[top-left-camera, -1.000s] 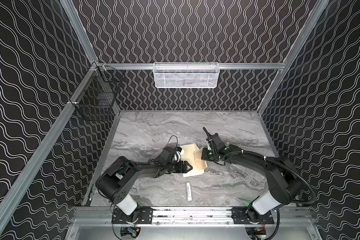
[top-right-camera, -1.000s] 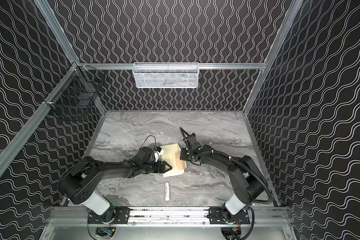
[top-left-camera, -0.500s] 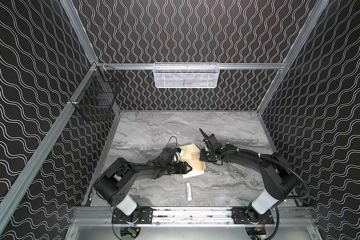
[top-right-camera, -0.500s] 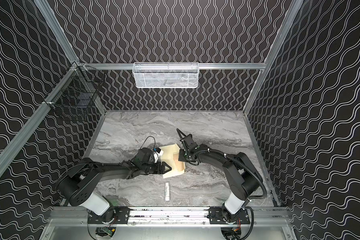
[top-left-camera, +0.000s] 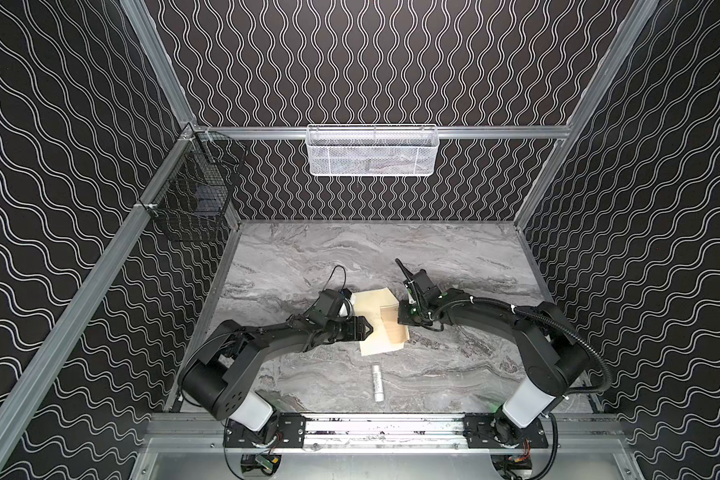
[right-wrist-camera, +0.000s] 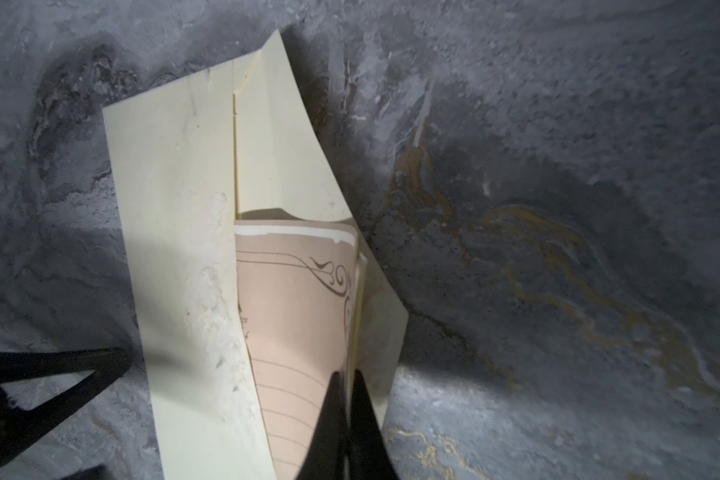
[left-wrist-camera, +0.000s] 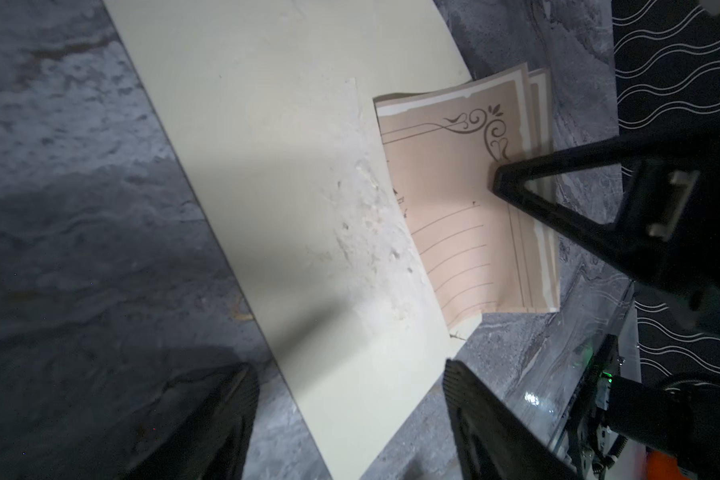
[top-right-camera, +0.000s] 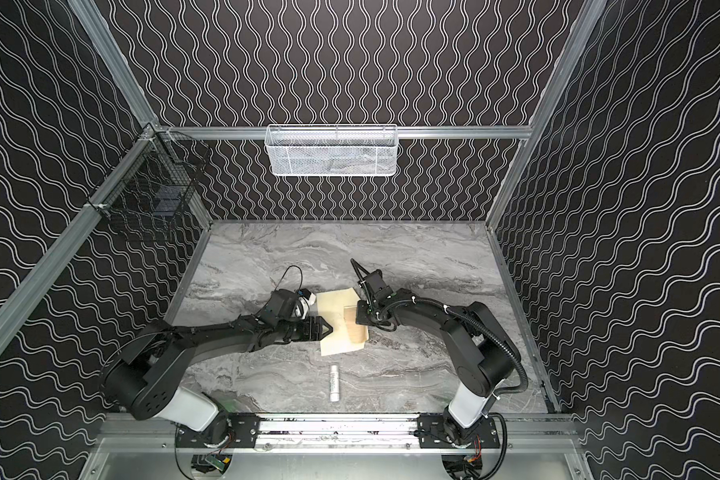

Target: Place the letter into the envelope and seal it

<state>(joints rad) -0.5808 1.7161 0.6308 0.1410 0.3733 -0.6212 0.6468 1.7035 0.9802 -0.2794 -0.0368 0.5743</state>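
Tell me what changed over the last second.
The right gripper, shut on the letter, edged slightly left, sliding the letter a little deeper into the envelope. The left gripper stayed open at the envelope's edge. The envelope shifted slightly left; the stick did not move.

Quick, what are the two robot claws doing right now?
Left gripper: open, at the envelope, gripping nothing.
Right gripper: shut on the letter.
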